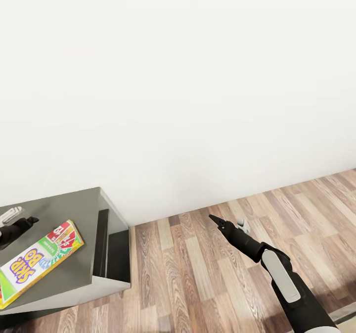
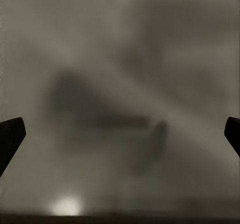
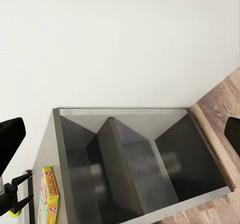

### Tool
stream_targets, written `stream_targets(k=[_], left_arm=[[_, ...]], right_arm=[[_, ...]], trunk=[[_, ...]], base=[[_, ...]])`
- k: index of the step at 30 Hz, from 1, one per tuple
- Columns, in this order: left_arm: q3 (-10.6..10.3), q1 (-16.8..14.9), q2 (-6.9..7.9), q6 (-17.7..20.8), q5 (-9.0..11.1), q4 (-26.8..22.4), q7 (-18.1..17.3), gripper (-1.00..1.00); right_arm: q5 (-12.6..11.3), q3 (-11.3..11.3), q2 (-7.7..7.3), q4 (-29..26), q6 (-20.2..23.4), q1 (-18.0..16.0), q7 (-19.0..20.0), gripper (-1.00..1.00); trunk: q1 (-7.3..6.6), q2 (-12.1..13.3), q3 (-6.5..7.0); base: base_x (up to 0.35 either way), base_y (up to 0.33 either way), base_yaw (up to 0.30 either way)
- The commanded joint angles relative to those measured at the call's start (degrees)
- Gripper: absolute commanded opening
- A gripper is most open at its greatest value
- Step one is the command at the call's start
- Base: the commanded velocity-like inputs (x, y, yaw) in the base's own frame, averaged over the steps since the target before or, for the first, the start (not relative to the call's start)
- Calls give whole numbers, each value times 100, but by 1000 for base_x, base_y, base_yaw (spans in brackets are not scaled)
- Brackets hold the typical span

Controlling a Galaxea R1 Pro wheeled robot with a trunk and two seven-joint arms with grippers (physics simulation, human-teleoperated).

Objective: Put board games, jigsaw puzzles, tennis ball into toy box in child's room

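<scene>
Right gripper (image 1: 228, 222) hangs over the wood floor (image 1: 198, 268), jaws apart, empty. Left gripper (image 1: 17, 219), jaws wide, hovers beside one board game (image 1: 37, 261) lying on the dark-topped cabinet (image 1: 89, 209). Judgement: nothing boxed yet. The right wrist view adds the cabinet's open shelves (image 3: 130, 169).

Green-edged board game (image 1: 37, 262) flat on dark grey cabinet top (image 1: 79, 209)

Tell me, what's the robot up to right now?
Left gripper open, beside the green-edged board game on the dark grey cabinet. Right gripper open, empty, above the wood floor. Nothing in the way.
</scene>
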Motion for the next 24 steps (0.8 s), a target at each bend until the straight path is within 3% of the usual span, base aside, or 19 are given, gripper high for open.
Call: stream_targets(k=[1, 24], left_arm=[[15, -3, 0, 39, 49, -18, 2, 100], [15, -3, -4, 108, 49, -65, 0, 100]], right_arm=[[-23, 4, -4, -2, 17, -4, 0, 100], [-23, 4, -4, -2, 6, -4, 4, 100]], trunk=[[3, -9, -2], [3, -9, 205]], base=[[0, 0, 60], [-8, 0, 52]])
